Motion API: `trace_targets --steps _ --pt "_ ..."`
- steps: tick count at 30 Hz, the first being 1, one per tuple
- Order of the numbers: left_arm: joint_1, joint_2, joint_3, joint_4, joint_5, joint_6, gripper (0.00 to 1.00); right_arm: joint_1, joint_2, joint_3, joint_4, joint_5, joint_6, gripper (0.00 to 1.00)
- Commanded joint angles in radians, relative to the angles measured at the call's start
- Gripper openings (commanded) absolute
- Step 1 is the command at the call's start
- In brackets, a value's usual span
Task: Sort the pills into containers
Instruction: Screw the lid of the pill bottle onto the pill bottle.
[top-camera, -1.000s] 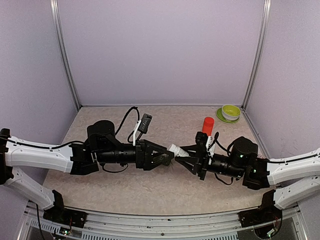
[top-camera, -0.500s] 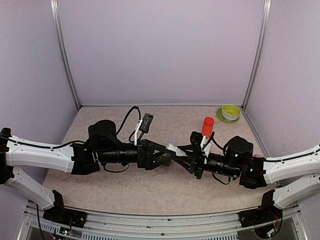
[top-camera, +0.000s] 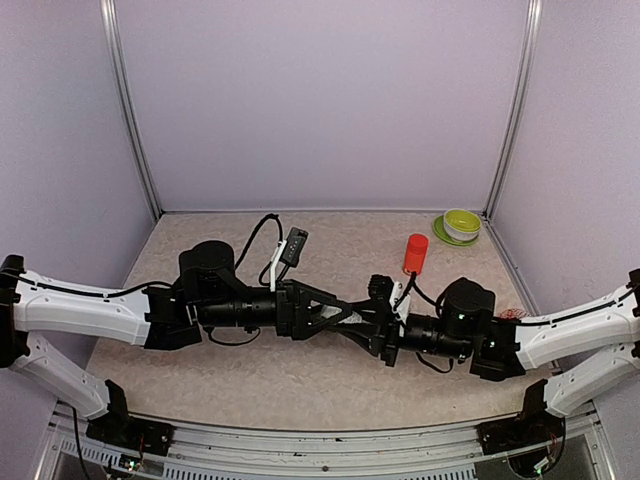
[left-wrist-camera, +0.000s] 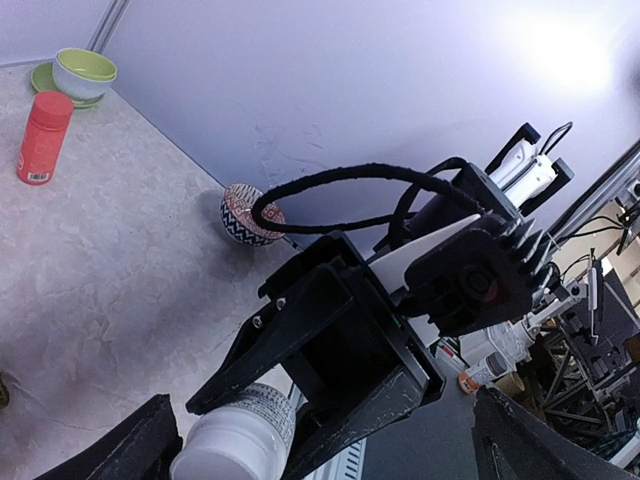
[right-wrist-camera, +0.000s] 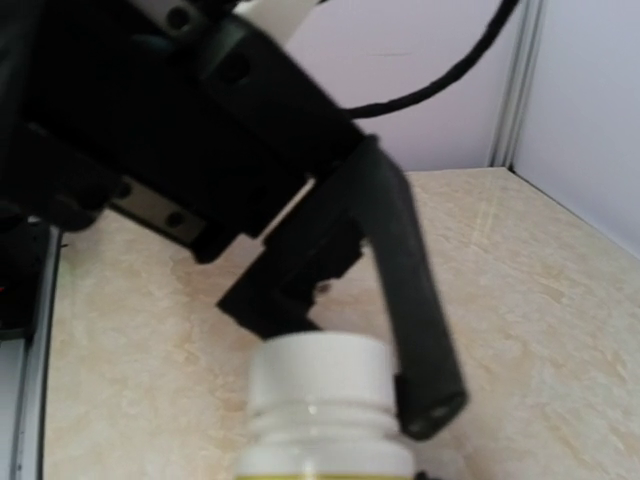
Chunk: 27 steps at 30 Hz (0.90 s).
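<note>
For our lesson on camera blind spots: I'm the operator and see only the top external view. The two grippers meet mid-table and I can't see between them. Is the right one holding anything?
Observer: Yes. In the wrist views the right gripper is shut on a white-capped bottle.
Operator: And the left gripper?
Observer: Open wide, the left gripper straddles that cap; one finger lies beside it, contact unclear.
Operator: Anything else hidden?
Observer: A small patterned bowl beside the wall, in the left wrist view.
</note>
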Motion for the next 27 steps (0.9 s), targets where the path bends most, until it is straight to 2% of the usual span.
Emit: trace_targets --steps 1,7,12,20,27 --pt "-0.012 -0.004 0.023 0.081 0.042 -0.012 0.99 0.012 0.040 0.028 0.025 -0.015 0.006 0.13" --pt "-0.014 -0.020 0.008 0.083 0.025 -0.007 0.99 0.017 0.061 0.030 0.062 -0.063 0.012 0.13" --pt "-0.013 -0.041 -0.007 0.059 -0.009 0.002 0.99 0.017 0.014 0.015 0.065 -0.058 0.010 0.13" --pt "-0.011 -0.037 -0.018 0.020 -0.056 -0.007 0.99 0.017 -0.099 -0.011 0.010 0.012 -0.026 0.13" --pt "-0.012 -0.012 0.002 0.023 -0.022 -0.011 0.99 0.017 -0.127 -0.006 -0.045 0.111 -0.026 0.13"
